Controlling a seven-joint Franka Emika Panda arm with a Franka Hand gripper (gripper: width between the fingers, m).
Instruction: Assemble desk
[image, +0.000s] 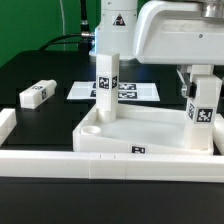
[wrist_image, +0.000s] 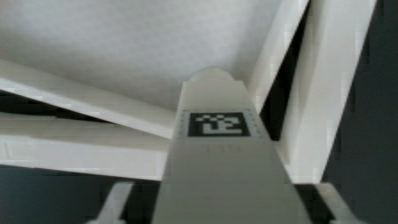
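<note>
One leg block (image: 107, 88) stands upright in the tabletop (image: 150, 133) corner on the dark surface (image: 40, 70), and my tool (image: 200, 85) pinches a second leg block (image: 199, 108), which I'd keep vertical while seating.

Large white shallow tray-like tabletop (image: 150, 128) and small white rectangular leg blocks (image: 106, 88) look smooth matt plastic with printed tags; black table (image: 40, 70) slightly glossy.

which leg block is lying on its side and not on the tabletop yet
The leg block lying flat on the black table at the exterior view's left. The other two visible legs stand upright in the tabletop.
</note>
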